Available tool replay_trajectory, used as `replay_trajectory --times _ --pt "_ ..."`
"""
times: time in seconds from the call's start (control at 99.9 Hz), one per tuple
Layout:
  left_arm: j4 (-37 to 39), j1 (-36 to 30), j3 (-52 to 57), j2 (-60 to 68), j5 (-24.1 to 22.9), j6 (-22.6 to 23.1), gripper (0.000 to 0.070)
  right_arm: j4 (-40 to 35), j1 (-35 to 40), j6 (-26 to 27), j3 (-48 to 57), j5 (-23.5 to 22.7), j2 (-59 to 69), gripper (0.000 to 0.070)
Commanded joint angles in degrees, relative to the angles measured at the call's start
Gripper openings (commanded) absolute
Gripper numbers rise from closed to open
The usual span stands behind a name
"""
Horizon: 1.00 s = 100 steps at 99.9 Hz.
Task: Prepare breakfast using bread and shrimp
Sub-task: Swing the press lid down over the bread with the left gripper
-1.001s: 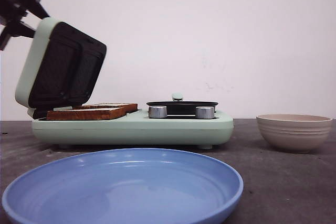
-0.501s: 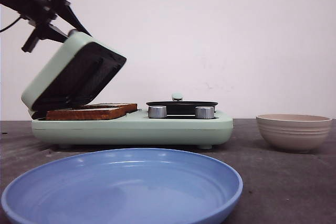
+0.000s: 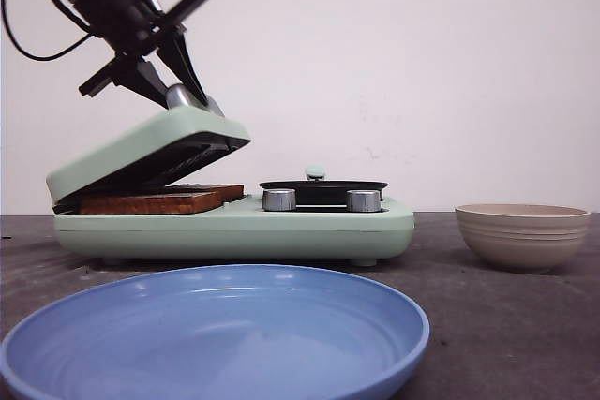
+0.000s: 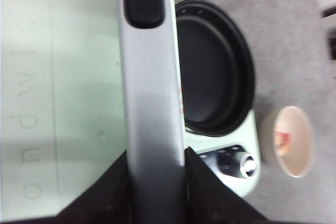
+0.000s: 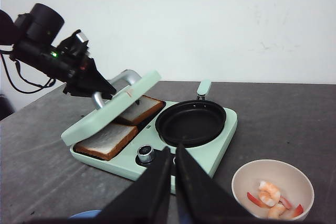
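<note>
Two slices of bread point(image 5: 107, 140) lie side by side in the mint-green sandwich maker point(image 3: 234, 227); the front view shows their brown crust point(image 3: 159, 200). The lid point(image 3: 150, 152) hangs tilted low over them. My left gripper point(image 3: 183, 86) is shut on the lid's silver handle point(image 4: 152, 103), with one finger on each side of it. The shrimp point(image 5: 270, 192) lie in the beige bowl point(image 5: 273, 187), to the right of the sandwich maker. My right gripper point(image 5: 174, 153) is shut and empty, hanging in front of the sandwich maker's knobs.
A black pan point(image 3: 323, 189) sits on the right half of the sandwich maker, behind two silver knobs point(image 3: 279, 200). A large blue plate point(image 3: 216, 334) lies nearest the camera. The beige bowl point(image 3: 523, 236) stands at the right. A white wall is behind.
The lid has swung down from nearly upright to a low tilt over the bread. My left gripper moved right and down with the handle.
</note>
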Motion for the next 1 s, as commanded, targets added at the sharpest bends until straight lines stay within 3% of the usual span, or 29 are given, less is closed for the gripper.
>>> replay_trajectory --times 0.0,0.27,0.691,0.761,0.891,0.941,0.991 --pt "2.43 0.04 0.83 1.38 -4.5 5.7 0.0 0.48 0.46 0.44 0.26 0.04 0.13 0.0004" --pt "3.58 -3.76 0.83 2.49 -9.31 7.39 0.0 0.44 0.46 0.46 0.26 0.04 0.13 0.0004" --pt "0.94 -6.84 0.83 7.52 -9.38 8.22 0.0004 -0.9 0.46 1.36 0.26 -0.04 0.13 0.0004" --pt "1.16 -6.82 0.85 7.28 -9.35 8.2 0.0122 -1.18 0.46 1.64 0.26 -0.09 0.13 0.0004" --pt "-0.24 -6.03 1.68 6.19 -9.33 6.36 0.0528 -1.01 0.46 1.7 0.26 0.04 0.13 0.0004" --pt "-2.16 -5.64 3.17 5.7 -9.35 6.23 0.0589 -0.81 0.46 1.68 0.26 0.04 0.13 0.0004" --pt "-4.09 -5.22 5.11 4.98 -9.38 6.27 0.0592 -0.61 0.46 1.68 0.26 0.09 0.13 0.0004"
